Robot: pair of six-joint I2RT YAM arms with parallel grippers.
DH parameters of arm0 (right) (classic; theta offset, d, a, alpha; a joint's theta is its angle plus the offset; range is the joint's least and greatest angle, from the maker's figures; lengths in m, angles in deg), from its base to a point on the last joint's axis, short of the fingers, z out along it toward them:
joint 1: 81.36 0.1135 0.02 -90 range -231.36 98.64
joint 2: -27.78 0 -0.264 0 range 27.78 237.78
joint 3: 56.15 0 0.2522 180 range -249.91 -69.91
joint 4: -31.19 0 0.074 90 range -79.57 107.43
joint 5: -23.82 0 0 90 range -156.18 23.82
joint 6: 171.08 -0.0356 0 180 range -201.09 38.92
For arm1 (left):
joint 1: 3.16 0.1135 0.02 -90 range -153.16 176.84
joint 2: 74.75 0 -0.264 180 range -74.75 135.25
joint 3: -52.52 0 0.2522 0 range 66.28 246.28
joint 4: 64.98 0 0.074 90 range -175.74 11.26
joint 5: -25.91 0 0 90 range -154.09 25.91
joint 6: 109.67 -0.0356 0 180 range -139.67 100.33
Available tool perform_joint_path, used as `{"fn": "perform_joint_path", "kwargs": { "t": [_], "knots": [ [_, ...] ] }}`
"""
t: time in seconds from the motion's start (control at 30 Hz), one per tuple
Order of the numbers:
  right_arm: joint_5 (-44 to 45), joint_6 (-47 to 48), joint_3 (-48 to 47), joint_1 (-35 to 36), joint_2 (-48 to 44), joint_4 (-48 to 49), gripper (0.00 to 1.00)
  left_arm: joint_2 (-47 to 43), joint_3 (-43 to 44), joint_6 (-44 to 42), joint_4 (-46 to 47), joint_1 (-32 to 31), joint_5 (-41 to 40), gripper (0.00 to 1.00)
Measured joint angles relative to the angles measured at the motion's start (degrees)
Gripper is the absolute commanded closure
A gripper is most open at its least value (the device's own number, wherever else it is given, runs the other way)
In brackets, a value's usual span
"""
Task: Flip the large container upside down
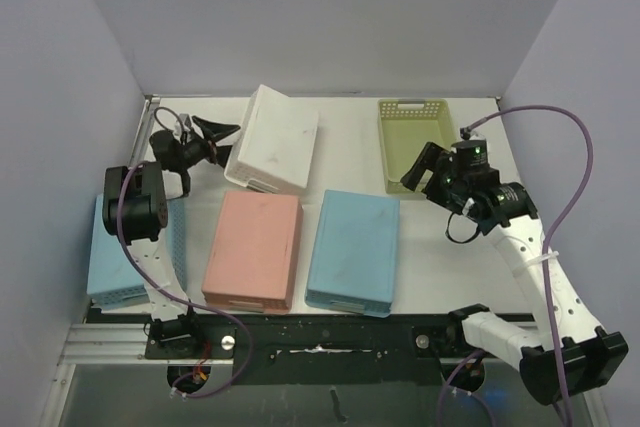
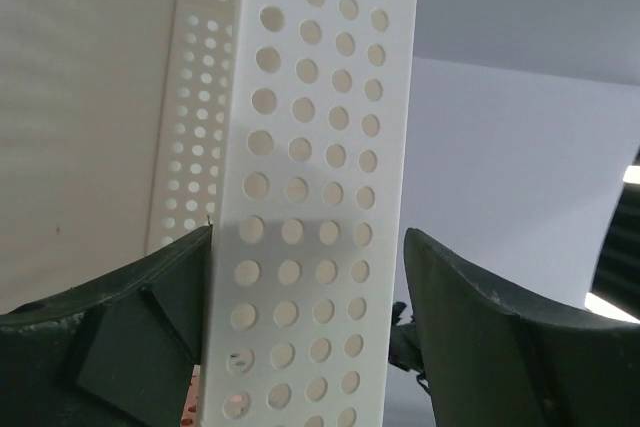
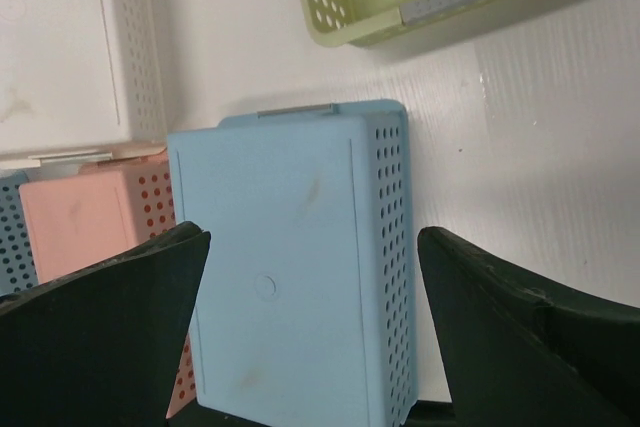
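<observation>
The large white container (image 1: 275, 137) stands tilted at the back of the table, its solid bottom facing up and toward the camera. My left gripper (image 1: 222, 133) is at its left edge, open. In the left wrist view the container's perforated wall (image 2: 310, 147) runs between the jaws of that gripper (image 2: 310, 247). The left finger is against the wall, and a gap shows before the right finger (image 2: 480, 337). My right gripper (image 1: 422, 169) hovers open with nothing in it, above the table between the green basket and the blue container (image 3: 290, 267).
A pink container (image 1: 253, 247) and a blue container (image 1: 353, 249) lie bottom-up in the near middle. A light blue basket (image 1: 115, 262) sits at the near left by the left arm. A green basket (image 1: 415, 137) stands upright at the back right.
</observation>
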Motion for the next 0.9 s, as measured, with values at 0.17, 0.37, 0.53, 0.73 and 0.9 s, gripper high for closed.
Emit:
{"fn": "perform_joint_path", "kwargs": {
  "t": [0.17,0.37,0.53,0.73,0.9],
  "knots": [
    [4.2,4.6,-8.1,0.0,4.8,-1.2,0.1,-3.5,10.4,-16.8,-24.9,-0.4,-2.6,0.27],
    [7.9,10.5,-15.3,0.0,13.6,-1.2,0.09,-5.8,26.3,-39.0,-56.0,-2.8,-11.8,0.26],
    [9.8,14.4,-18.8,0.1,23.0,0.5,0.09,-8.0,35.3,-53.5,-75.3,-5.4,-22.0,0.26],
    [8.3,20.3,-20.9,0.8,33.2,3.9,0.07,-10.5,38.0,-63.0,-87.7,-5.7,-34.5,0.25],
    [6.8,23.4,-24.7,1.4,40.5,4.8,0.07,-10.7,40.3,-68.8,-94.1,-5.8,-45.3,0.24]
  ]
}}
